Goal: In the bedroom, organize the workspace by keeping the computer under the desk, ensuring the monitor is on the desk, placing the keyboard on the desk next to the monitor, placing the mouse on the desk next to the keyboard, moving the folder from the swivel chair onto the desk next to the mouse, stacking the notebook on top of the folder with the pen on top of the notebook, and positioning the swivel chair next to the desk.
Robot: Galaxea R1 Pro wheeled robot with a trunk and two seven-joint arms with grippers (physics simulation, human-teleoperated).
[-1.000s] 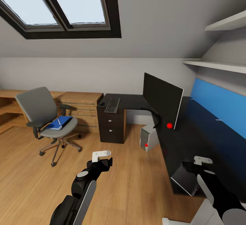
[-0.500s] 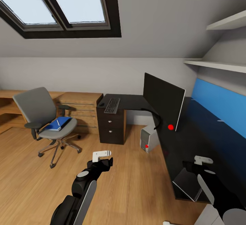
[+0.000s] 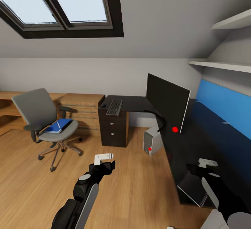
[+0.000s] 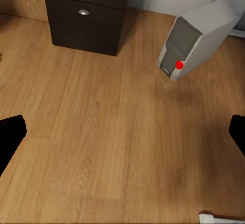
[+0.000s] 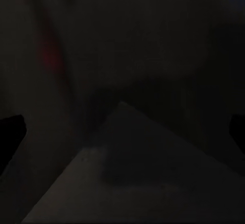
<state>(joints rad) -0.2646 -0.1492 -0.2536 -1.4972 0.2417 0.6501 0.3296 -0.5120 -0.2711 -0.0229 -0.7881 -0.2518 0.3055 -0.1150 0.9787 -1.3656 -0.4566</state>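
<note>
- Robot stands mid-room, both arms low; the step in hand reads as approaching the swivel chair point(image 3: 45, 119) at mid-left of the head view.
- Folder point(image 3: 60, 125) lies on its seat, a pale pen-like stick on top.
- Keyboard point(image 3: 114, 107) and monitor point(image 3: 167, 102) sit on the table point(image 3: 137, 103); computer point(image 3: 152, 140) beneath.
- Left tool point(image 3: 103, 160): fingers wide apart, empty.
- Right tool point(image 3: 205, 166): fingers apart, nothing clearly held.
- Best: roll left, square to the seat before reaching.
</note>
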